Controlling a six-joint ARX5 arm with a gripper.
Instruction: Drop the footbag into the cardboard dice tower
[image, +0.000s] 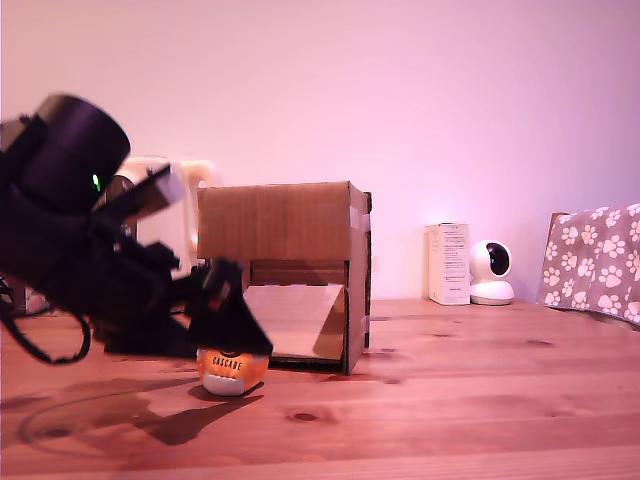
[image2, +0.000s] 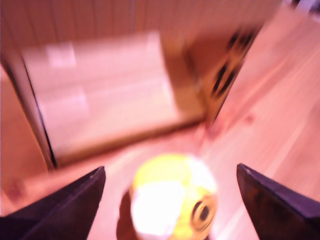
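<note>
The footbag (image: 232, 371), orange with "CASCADE" on it and a pale underside, rests on the wooden table just in front of the cardboard dice tower (image: 285, 270). The tower's low front opening shows its sloped ramp (image: 295, 320). My gripper (image: 228, 325) hangs directly over the ball, its dark fingers hiding the ball's top. In the blurred wrist view the footbag (image2: 172, 200) lies between the two fingers (image2: 65, 207), which stand wide apart and do not touch it, with the cardboard dice tower (image2: 115, 90) behind. The gripper (image2: 170, 200) is open.
The black arm (image: 70, 230) fills the exterior view's left, with a white appliance (image: 165, 200) behind it. A white carton (image: 448, 263), a small white camera (image: 491, 272) and a paw-print box (image: 598, 260) stand at the exterior view's right. The table (image: 450, 400) runs to the front edge.
</note>
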